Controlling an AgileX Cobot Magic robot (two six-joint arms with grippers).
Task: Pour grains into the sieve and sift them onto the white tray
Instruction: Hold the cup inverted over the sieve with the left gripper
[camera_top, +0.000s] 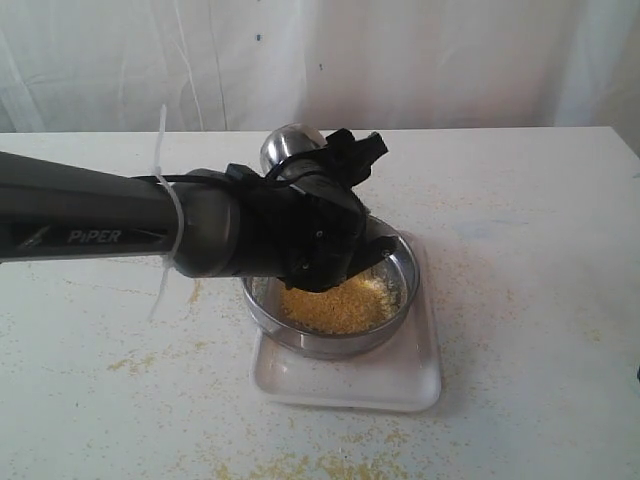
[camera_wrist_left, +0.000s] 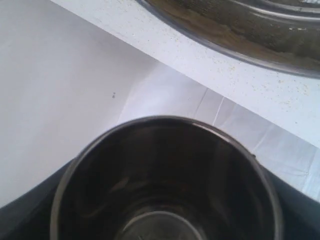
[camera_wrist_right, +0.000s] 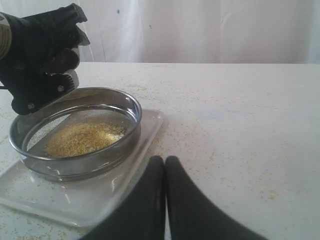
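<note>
The sieve (camera_top: 403, 262), a wide steel ring with mesh, sits on the white tray (camera_top: 350, 388) and holds a yellow heap of grains (camera_top: 335, 305). My left gripper (camera_top: 318, 165) hangs over the sieve's far rim, shut on a small steel cup (camera_top: 288, 145) that is tipped toward the sieve. Seen from the left wrist, the cup's dark inside (camera_wrist_left: 165, 190) shows no grains. My right gripper (camera_wrist_right: 165, 162) is shut and empty, well above the table beside the tray (camera_wrist_right: 100, 200), near the sieve (camera_wrist_right: 75, 167) and its grains (camera_wrist_right: 80, 139).
Loose grains are scattered over the white table, thickest along the front edge (camera_top: 300, 465) and left of the tray (camera_top: 130, 362). A white curtain (camera_top: 450, 60) hangs behind the table. The left arm (camera_top: 90, 220) stretches in from the left.
</note>
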